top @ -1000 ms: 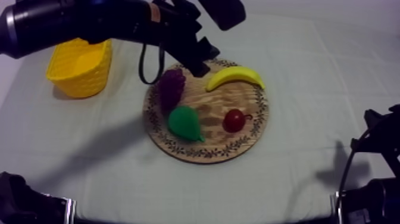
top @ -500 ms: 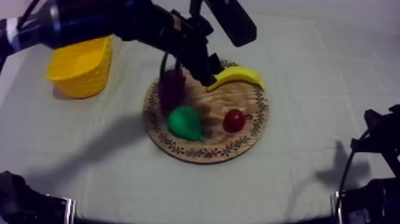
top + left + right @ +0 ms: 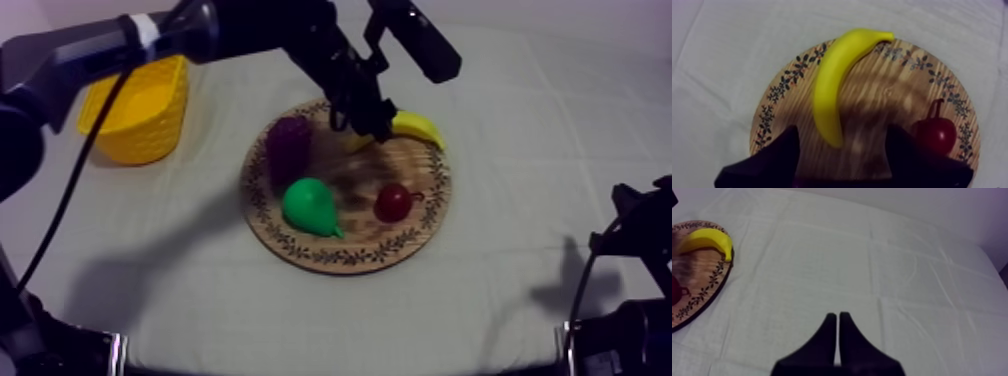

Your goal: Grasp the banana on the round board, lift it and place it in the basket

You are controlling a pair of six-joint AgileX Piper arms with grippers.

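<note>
The yellow banana (image 3: 420,127) lies on the far right part of the round wooden board (image 3: 350,262). My left gripper (image 3: 370,120) has come in from the upper left and hangs over the banana's left half, hiding part of it. In the left wrist view the gripper (image 3: 843,129) is open, its two black fingers (image 3: 789,150) standing either side of the near tip of the banana (image 3: 832,90). The yellow basket (image 3: 135,110) stands at the far left. My right gripper (image 3: 837,319) is shut on nothing, a narrow wedge over bare cloth.
Also on the board are purple grapes (image 3: 288,148), a green pear (image 3: 310,207) and a small red fruit (image 3: 393,202). The red fruit (image 3: 937,135) sits close beside the left gripper's right finger. My right arm (image 3: 625,290) rests low at the right.
My left arm has swung right, from beside the grapes to over the banana's left half, which it now partly covers. The fruit, the basket and the right arm have stayed put.
</note>
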